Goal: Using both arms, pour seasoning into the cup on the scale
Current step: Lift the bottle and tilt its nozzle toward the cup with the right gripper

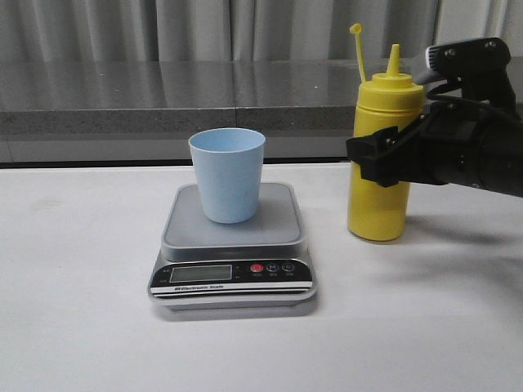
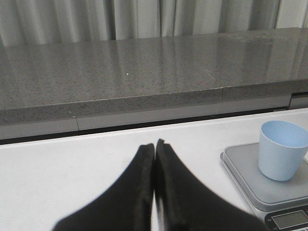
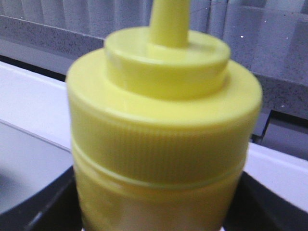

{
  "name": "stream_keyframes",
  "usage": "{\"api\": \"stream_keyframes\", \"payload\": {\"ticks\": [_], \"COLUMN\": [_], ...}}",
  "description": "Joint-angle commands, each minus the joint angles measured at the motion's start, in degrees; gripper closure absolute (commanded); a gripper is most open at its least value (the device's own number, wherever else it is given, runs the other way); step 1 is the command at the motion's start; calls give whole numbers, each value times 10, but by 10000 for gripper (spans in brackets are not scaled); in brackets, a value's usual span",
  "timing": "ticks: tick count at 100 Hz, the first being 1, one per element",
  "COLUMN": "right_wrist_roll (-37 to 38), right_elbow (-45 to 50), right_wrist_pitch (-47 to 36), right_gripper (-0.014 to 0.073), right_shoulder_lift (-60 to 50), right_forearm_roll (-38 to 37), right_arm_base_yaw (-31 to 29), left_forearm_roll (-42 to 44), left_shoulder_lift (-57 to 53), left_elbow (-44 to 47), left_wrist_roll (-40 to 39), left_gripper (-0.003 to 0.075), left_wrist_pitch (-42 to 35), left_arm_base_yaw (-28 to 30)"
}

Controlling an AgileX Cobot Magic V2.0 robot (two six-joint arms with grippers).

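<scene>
Right pincer (image 1: 384, 161) clamps seasoning (image 1: 381, 155) mid-body, bottle upright on surface (image 1: 73, 310), cup (image 1: 227, 174) on scale (image 1: 232, 253) well off its tip side; lift straight, tilt slowly over cup; left pincer (image 2: 155, 147) closed, empty

The scale (image 1: 233, 257) carries small white lettering on its black front panel (image 1: 231, 276), beneath the LCD display (image 1: 201, 273); it appears to read "Electronic Scale", the opening mark too small to make out. At 3 o'clock from the display, a round button (image 1: 273, 267) beside the red button (image 1: 257, 268) seems marked "M". The display's digits are unreadable.
</scene>
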Motion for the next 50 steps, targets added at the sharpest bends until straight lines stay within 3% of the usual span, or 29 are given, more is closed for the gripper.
{"api": "stream_keyframes", "payload": {"ticks": [1, 22, 50], "right_wrist_roll": [-5, -51, -109], "right_elbow": [-13, -14, -72], "right_wrist_pitch": [-64, -14, 198], "right_gripper": [323, 323, 323], "right_shoulder_lift": [-23, -58, -135], "right_forearm_roll": [-4, -13, -84], "right_arm_base_yaw": [1, 1, 4], "left_forearm_roll": [-2, -2, -2], "left_shoulder_lift": [4, 4, 4], "left_elbow": [-14, -14, -14], "left_wrist_roll": [-2, -2, -2], "left_gripper": [738, 738, 738], "left_wrist_pitch": [-43, -43, -43], "left_arm_base_yaw": [1, 1, 1]}}
